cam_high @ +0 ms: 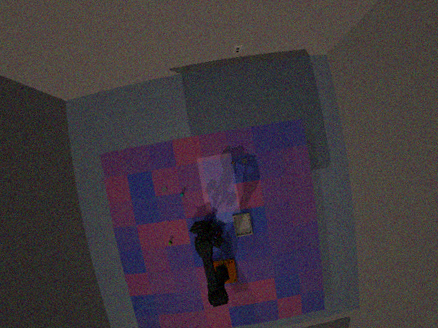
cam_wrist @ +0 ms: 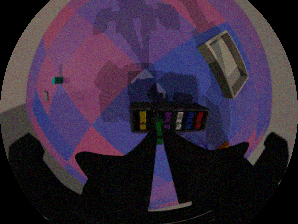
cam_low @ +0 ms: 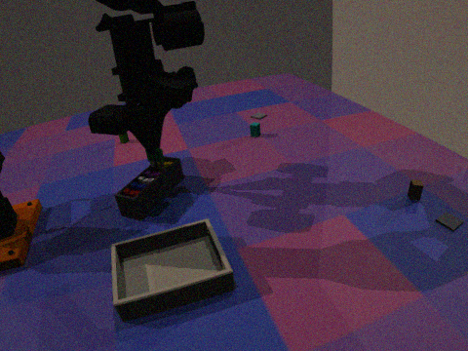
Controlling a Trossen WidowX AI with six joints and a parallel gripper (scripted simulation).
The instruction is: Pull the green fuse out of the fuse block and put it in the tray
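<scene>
One small green fuse (cam_low: 157,156) is what matters, and the fingers (cam_low: 155,155) are pinched nearly shut on its top, directly above the fuse block (cam_low: 148,187). From the exterior view the fuse looks partly lifted, its lower end just at the block's top edge at the far end of the row; whether it has fully left its slot I cannot tell. In the wrist view the green fuse (cam_wrist: 160,124) sits between the two dark fingers, with a yellow fuse (cam_wrist: 143,120) at its 9 o'clock and purple, white, blue and red ones running off toward 3 o'clock.

As a judgement: the piece should be light and stiff, a hard little body with smooth sides, so it will not bend but could slip or twist if held only by a corner. The sensible hold is on its flat faces near the top, as now, leaving the lower part free. The neighbours stand just beside it, so any tilt during the lift risks a brush against them or the block wall.

On the top view the tray (cam_high: 243,224) lies at about 2 o'clock from the arm's wrist; on the exterior view the tray (cam_low: 168,288) stands near the block, toward 6 o'clock on the bench (cam_low: 317,253), and holds nothing visible.
</scene>
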